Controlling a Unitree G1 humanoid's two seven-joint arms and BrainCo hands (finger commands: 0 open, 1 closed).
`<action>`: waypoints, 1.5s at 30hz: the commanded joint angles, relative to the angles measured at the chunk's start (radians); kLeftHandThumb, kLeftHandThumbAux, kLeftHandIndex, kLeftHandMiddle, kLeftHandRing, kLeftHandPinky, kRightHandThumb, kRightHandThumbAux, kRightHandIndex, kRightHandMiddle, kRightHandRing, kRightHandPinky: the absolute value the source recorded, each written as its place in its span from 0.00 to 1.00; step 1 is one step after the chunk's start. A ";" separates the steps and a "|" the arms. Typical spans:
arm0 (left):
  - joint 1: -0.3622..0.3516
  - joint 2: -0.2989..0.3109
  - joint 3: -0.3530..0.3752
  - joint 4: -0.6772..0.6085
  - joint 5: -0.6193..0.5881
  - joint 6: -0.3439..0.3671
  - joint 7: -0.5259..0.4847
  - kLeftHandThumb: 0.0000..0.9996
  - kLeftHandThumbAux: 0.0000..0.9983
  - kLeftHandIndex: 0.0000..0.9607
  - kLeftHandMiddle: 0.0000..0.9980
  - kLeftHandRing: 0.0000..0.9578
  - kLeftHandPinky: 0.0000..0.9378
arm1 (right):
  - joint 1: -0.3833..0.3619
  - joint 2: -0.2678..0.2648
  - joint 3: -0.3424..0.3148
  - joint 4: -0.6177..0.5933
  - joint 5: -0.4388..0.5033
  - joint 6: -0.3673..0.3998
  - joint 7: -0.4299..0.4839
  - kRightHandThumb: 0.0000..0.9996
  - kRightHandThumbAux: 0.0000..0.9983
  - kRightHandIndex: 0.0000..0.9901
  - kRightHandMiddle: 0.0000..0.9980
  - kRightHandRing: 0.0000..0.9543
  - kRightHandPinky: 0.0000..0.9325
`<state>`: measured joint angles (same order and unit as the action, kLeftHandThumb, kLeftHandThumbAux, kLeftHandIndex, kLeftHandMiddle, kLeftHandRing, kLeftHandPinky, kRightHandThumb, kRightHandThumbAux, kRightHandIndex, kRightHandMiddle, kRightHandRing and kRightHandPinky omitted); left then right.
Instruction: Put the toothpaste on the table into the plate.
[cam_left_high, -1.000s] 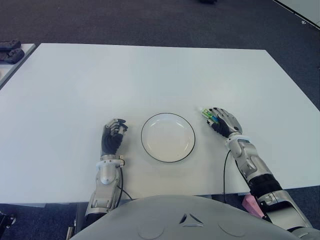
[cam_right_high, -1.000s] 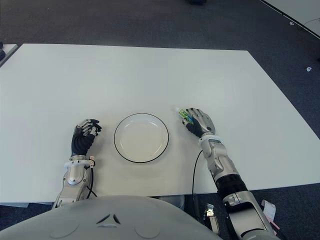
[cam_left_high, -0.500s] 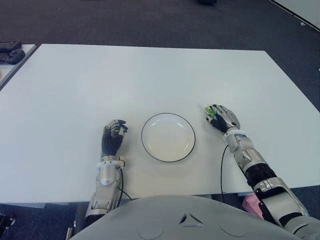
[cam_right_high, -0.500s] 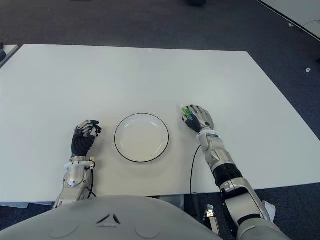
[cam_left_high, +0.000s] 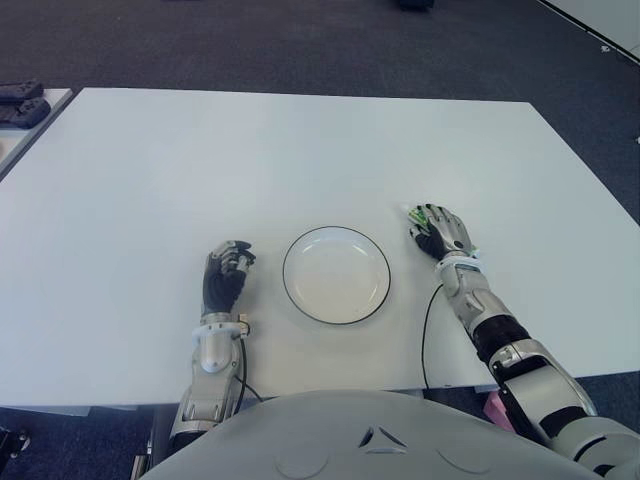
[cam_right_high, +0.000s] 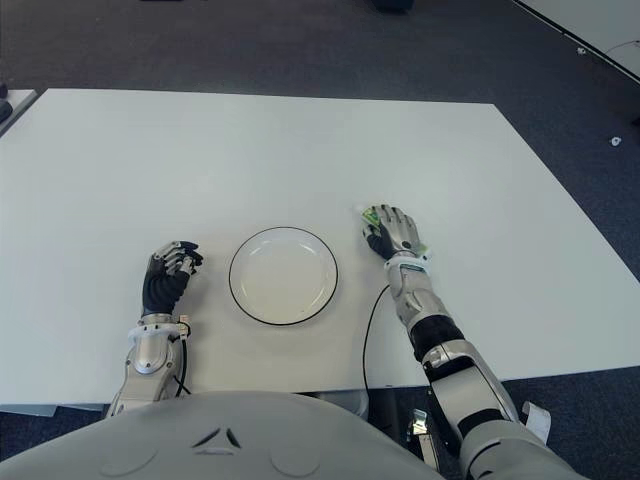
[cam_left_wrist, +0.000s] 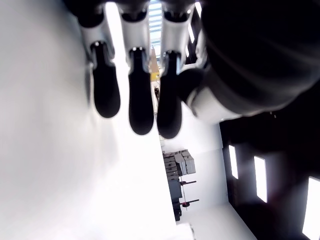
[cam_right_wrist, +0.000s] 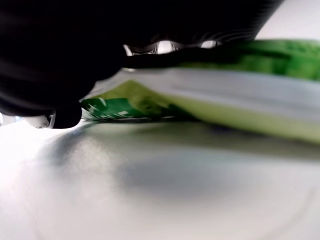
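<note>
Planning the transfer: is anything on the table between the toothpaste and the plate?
Nothing visible. The green-and-white toothpaste tube sits under the right hand; only bare white table separates it from the black-rimmed white plate.

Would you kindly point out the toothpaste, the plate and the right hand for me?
toothpaste (cam_right_wrist: 235, 95): right wrist view, on the tube's white and green side.
plate (cam_left_high: 300, 300): left eye view, on its dark rim.
right hand (cam_left_high: 441, 231): left eye view, on the back of the hand.

table (cam_left_high: 300, 150): smooth matt white | plate (cam_left_high: 336, 240): glossy | toothpaste (cam_right_wrist: 240, 95): glossy plastic
</note>
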<state>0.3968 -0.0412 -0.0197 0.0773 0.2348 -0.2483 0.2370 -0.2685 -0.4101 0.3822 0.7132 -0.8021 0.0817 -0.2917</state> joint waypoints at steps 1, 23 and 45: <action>0.027 -0.007 -0.002 0.026 0.000 0.053 0.006 0.70 0.72 0.45 0.53 0.55 0.55 | 0.088 0.044 0.072 0.084 -0.010 0.044 0.060 0.72 0.24 0.00 0.00 0.00 0.00; 0.020 -0.005 0.012 0.035 -0.017 0.038 -0.001 0.71 0.72 0.45 0.54 0.56 0.57 | 0.095 0.121 -0.014 0.081 0.089 0.087 -0.129 0.85 0.64 0.41 0.49 0.66 0.72; 0.013 0.003 0.021 0.052 -0.012 0.018 0.004 0.71 0.72 0.45 0.53 0.55 0.56 | 0.090 0.147 0.000 0.101 0.071 0.044 -0.345 0.85 0.68 0.40 0.54 0.88 0.88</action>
<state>0.3946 -0.0392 -0.0070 0.0894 0.2314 -0.2665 0.2371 -0.2747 -0.3208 0.3459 0.7489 -0.7475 0.1354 -0.6442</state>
